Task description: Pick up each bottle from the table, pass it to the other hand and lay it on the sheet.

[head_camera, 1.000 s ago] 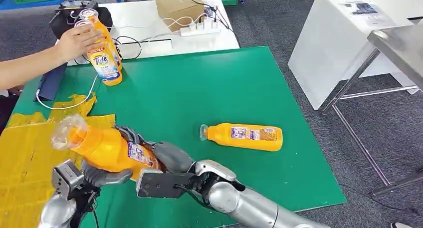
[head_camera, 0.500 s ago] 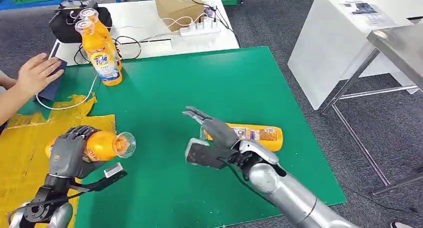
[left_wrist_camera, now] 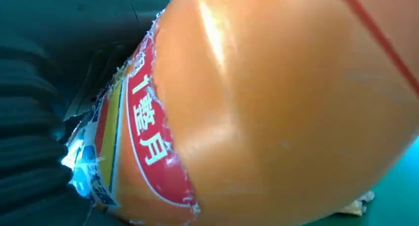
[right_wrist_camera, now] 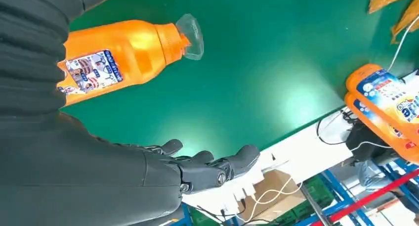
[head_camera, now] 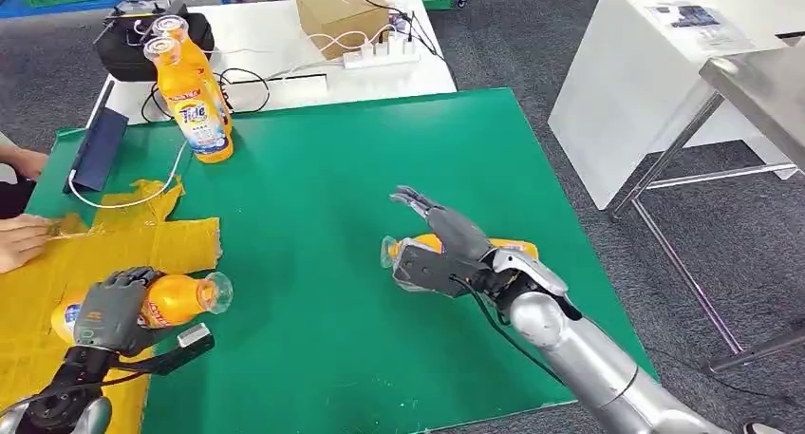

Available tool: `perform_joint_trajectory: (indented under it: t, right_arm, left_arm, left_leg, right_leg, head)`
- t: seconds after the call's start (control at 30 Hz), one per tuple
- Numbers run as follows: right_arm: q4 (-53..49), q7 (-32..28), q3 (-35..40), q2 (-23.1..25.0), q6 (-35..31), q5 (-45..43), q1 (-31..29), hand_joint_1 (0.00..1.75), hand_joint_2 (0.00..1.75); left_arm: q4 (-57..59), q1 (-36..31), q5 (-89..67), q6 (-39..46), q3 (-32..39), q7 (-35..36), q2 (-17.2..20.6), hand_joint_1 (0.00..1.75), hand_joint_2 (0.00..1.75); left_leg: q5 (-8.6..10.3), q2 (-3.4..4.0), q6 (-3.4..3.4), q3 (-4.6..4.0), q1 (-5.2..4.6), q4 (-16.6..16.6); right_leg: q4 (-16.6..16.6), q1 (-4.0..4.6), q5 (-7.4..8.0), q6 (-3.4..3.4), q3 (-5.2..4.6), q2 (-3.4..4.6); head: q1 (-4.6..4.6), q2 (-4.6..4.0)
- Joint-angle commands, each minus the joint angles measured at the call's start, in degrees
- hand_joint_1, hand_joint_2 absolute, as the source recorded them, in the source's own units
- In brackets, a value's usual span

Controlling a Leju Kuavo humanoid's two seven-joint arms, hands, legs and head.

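Observation:
My left hand [head_camera: 112,311] grips an orange bottle [head_camera: 178,297] that lies sideways low over the yellow sheet [head_camera: 142,239], its clear cap pointing to the green mat. That bottle [left_wrist_camera: 276,112] looms close in the left wrist view. My right hand [head_camera: 444,240] hovers open, fingers spread, just above a second orange bottle [head_camera: 508,253] lying on the mat; the right wrist view shows this bottle [right_wrist_camera: 118,53] beside the empty hand [right_wrist_camera: 163,171]. Two more orange bottles [head_camera: 195,102] stand upright at the mat's far left corner.
A person's hand [head_camera: 21,240] rests on the sheet's left edge. A dark flat device [head_camera: 95,149] with a white cable lies at the mat's far left. Behind stands a white table with a cardboard box [head_camera: 340,11] and power strip [head_camera: 380,56]. A white cabinet [head_camera: 655,73] stands right.
My left hand took the bottle from the right and carried it down and left over the sheet. My right hand let go and swung right above the lying bottle. The person's hand withdrew.

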Motion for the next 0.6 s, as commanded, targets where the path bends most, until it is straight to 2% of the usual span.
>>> perform_joint_trajectory:
  t: [0.03,0.13,0.23,0.27,0.3,0.43,0.6]
  right_arm:
    - [4.6,1.7,-0.4,-3.8,1.9,-0.6,-2.2,0.0,1.75]
    - [8.6,1.9,0.1,-3.8,2.8,0.1,-3.2,0.0,1.75]
    - [15.2,2.6,1.9,-3.2,4.1,1.0,-6.2,0.0,1.75]
    - [17.6,2.8,2.9,-3.8,4.8,1.4,-7.3,0.0,1.75]
    - [19.5,3.9,3.0,-4.3,7.2,0.6,-7.0,0.0,1.75]
    - [26.0,0.4,5.9,-7.6,6.0,4.0,-6.6,0.0,1.75]
    - [26.9,0.8,5.0,-8.2,5.3,5.4,-6.8,0.0,1.75]
  left_arm:
    - [14.7,-7.3,-1.1,-6.3,-3.4,1.9,3.3,1.75,1.75]
    - [20.5,-10.9,-1.6,-9.7,-6.2,3.2,4.3,1.75,1.75]
    - [27.2,-15.8,-1.9,-12.9,-8.6,5.1,3.6,1.75,1.75]
    - [28.7,-16.9,-0.1,-11.0,-8.7,4.3,2.9,0.0,1.75]
    - [30.0,-17.6,0.2,-13.3,-9.9,3.1,2.6,0.0,1.75]
    - [32.7,-19.9,3.4,-12.2,-13.3,1.9,1.8,0.0,1.75]
    - [30.7,-19.6,5.7,-12.2,-15.2,2.0,2.4,0.0,1.75]
  left_leg:
    - [0.0,-0.3,0.14,0.18,-0.04,-0.1]
    - [0.02,-0.47,0.19,0.26,-0.05,-0.1]
    - [0.06,-0.29,0.15,0.25,-0.08,-0.1]
    - [0.06,-0.34,0.2,0.31,-0.09,-0.1]
    - [0.06,-0.2,0.09,0.21,-0.04,-0.1]
    - [0.13,-0.52,0.21,0.47,-0.04,-0.2]
    - [0.23,-0.81,0.25,0.31,-0.14,-0.1]
  right_leg:
    - [0.0,-0.05,-0.05,-0.08,0.18,0.03]
    - [0.0,-0.07,-0.07,-0.1,0.26,-0.04]
    - [0.0,-0.1,0.0,-0.06,0.23,0.02]
    - [0.0,-0.11,0.0,-0.1,0.3,0.08]
    - [0.0,-0.06,0.02,-0.06,0.21,0.05]
    - [-0.1,-0.08,0.02,-0.07,0.51,-0.1]
    - [0.0,-0.18,0.02,-0.04,0.47,-0.43]
  head:
    - [0.0,0.0]
    - [0.0,0.0]
    - [0.0,0.0]
    - [0.0,0.0]
    - [0.0,0.0]
    - [-0.02,0.0]
    - [0.0,0.0]
